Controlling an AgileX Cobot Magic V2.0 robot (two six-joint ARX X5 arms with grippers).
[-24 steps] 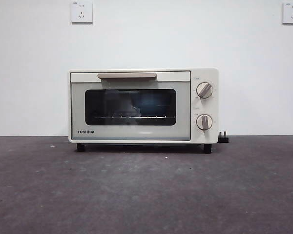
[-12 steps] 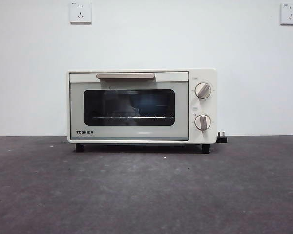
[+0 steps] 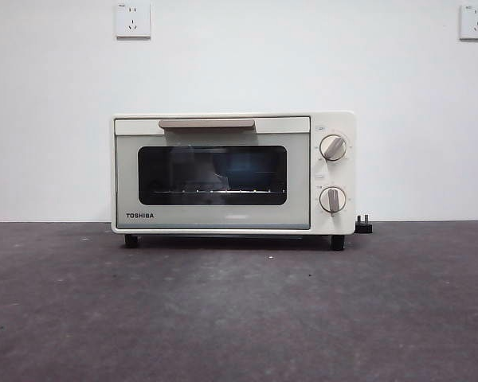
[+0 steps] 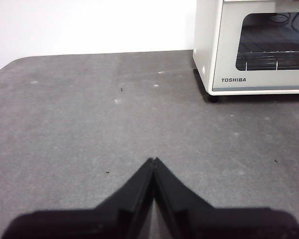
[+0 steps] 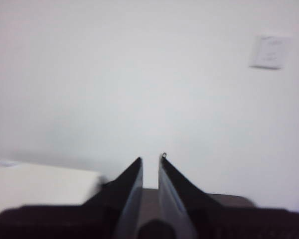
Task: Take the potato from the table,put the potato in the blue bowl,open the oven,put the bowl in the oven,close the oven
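- In the front view I see the cream-white boxy TOSHIBA toaster oven (image 3: 233, 173) standing on the wide dark grey-brown matte table (image 3: 239, 310), its door shut and its beige bar handle (image 3: 206, 123) at the top edge.
- Through the oven's dark glass window (image 3: 213, 175) I make out a bluish patch; I judge it may be the bowl, but cannot be sure. No potato shows anywhere.
- My left gripper (image 4: 153, 160) hangs over bare table, off to the side of the oven, jaws pressed together with nothing between them.
- My right gripper (image 5: 150, 160) points at the white wall, raised beside a pale edge that may be the oven; its jaws stand a narrow slit apart, gripping nothing.
- I judge the closing step done; nothing calls for a further grasp, only parking both arms.
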